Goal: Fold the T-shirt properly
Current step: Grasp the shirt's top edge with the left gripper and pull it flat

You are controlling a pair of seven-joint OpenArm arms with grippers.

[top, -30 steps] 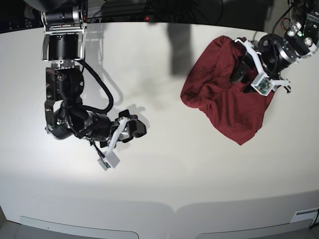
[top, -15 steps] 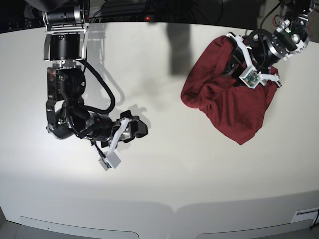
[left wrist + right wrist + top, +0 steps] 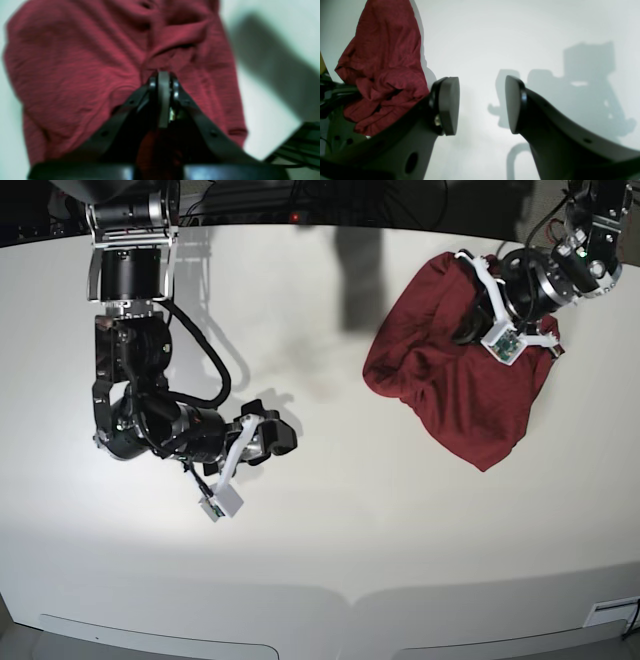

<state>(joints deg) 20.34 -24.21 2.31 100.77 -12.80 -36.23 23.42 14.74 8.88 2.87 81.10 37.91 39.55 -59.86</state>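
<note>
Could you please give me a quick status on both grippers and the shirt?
Left gripper shut on the T-shirt. Right gripper open, holding nothing, over bare table. Shirt bunched in a heap, unfolded. Nothing in the way.

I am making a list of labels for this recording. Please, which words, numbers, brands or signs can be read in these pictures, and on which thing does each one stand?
None: no text can be read in any view.
T-shirt: plain dark red, no print or tag visible.
Left gripper and right gripper: no markings visible.
Table: bare white, no sign.
</note>
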